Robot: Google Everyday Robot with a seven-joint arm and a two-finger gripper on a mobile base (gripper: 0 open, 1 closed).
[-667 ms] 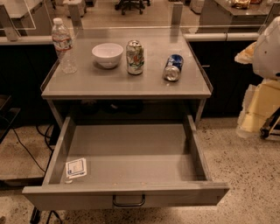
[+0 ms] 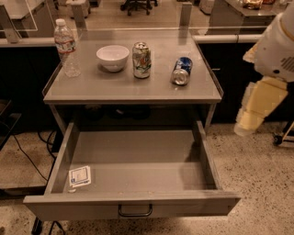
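The gripper (image 2: 255, 108) hangs beyond the table's (image 2: 92, 92) right edge, nearest a toppled blue can (image 2: 182, 71); it is open. A card (image 2: 79, 176) lies in the open drawer's (image 2: 133, 204) front-left corner.

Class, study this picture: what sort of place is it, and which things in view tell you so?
Probably an office or lab workspace: a rolling chair stands behind the grey table, long counters run alongside, and the floor is speckled. The gripper hangs right of the table, beside the open drawer.

Cream tool (image 2: 248, 120) right of blue can (image 2: 182, 71)
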